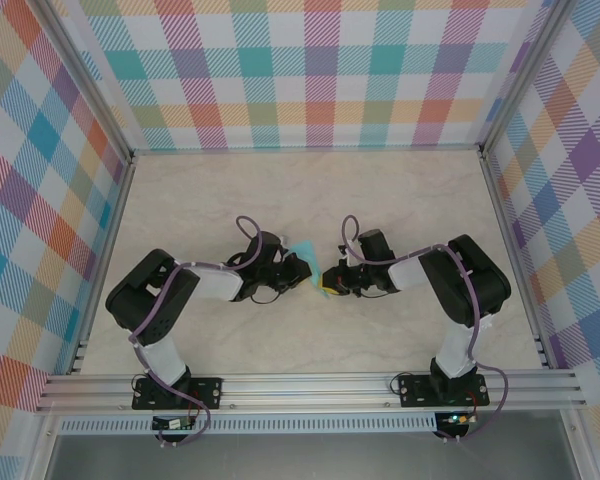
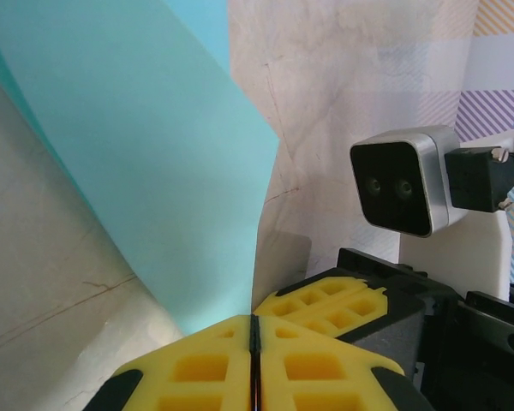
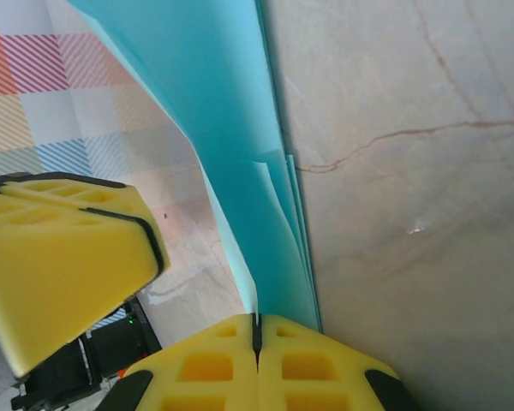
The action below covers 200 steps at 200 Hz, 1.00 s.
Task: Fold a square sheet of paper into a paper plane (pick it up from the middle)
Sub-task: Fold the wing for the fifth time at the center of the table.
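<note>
The turquoise sheet of paper [image 1: 304, 249] is folded into several layers and held up off the table between the two arms. My left gripper [image 1: 303, 268] is shut on its lower edge; in the left wrist view the paper [image 2: 154, 154] runs down into the closed seam of the left gripper [image 2: 254, 330]. My right gripper [image 1: 330, 279] is shut on the paper too. In the right wrist view the stacked layers [image 3: 231, 128] enter the closed right gripper [image 3: 257, 324]. The two grippers nearly touch. Whether the fold has a plane's shape I cannot tell.
The marbled table [image 1: 400, 200] is walled by checked panels [image 1: 310, 70] at the back and sides. An aluminium rail [image 1: 310, 385] carries both arm bases at the near edge. The right wrist camera [image 2: 403, 180] sits close to my left fingers.
</note>
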Available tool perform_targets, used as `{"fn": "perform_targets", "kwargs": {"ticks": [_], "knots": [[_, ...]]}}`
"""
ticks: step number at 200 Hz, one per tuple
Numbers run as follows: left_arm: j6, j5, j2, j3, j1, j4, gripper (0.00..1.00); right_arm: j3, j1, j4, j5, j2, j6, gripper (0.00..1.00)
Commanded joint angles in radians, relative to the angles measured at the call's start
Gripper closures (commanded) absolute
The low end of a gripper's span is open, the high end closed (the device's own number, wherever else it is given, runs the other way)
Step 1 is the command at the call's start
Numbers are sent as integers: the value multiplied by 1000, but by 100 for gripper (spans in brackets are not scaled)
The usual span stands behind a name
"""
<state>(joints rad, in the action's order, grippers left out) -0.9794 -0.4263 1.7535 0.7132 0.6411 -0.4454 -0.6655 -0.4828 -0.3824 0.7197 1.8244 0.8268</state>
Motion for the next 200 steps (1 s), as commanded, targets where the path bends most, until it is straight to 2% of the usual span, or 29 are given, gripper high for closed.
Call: {"fn": "perform_targets", "kwargs": {"ticks": [1, 54, 159, 200], "knots": [[-4, -7, 34, 18, 20, -41, 92, 24, 13, -88, 28, 14, 43, 100], [-8, -6, 68, 31, 22, -54, 93, 45, 26, -123, 26, 20, 72, 100], [-11, -14, 66, 7, 25, -151, 93, 38, 25, -61, 8, 36, 84, 100], [1, -12, 86, 28, 25, -109, 93, 37, 25, -61, 7, 44, 87, 100]]}}
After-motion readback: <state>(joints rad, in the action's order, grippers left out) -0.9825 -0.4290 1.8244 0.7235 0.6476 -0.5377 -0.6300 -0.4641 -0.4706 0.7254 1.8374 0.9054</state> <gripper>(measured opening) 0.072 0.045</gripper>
